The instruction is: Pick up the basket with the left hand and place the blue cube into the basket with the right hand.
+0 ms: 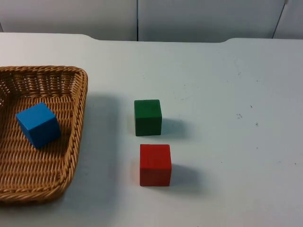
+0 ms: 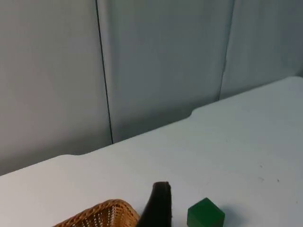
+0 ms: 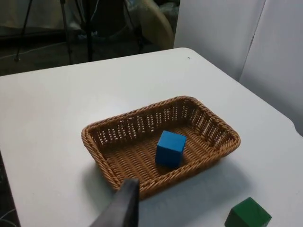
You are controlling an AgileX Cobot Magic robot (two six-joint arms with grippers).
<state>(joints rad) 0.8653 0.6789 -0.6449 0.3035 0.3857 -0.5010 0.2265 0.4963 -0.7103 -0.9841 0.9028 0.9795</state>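
Basket (image 1: 78, 123) sits on the white bench (image 1: 227, 94) at my left side in the top view, a brown wicker tray with its base resting flat on the surface. I see the blue cube (image 1: 38, 125) lying inside it on the woven floor, turned a little askew and standing apart from the basket's walls. My right wrist camera agrees: the blue cube (image 3: 170, 148) rests near the middle of the basket (image 3: 113, 127), free of the walls.

Just beside the basket, out on the bare bench, stands a green cube (image 1: 147, 117), and nearer to me a red cube (image 1: 155, 165), close to the green one without touching it. The grey partition wall (image 1: 189, 19) closes off the far edge of the bench.

From my left wrist camera I make out one black fingertip of the left gripper above the bench, between a corner of the basket (image 2: 106, 213) and the green cube (image 2: 205, 214). My right wrist camera shows one fingertip of the right gripper, off the near rim of the basket. For both grippers I cannot tell how wide they stand, and neither has hold of anything I can see.
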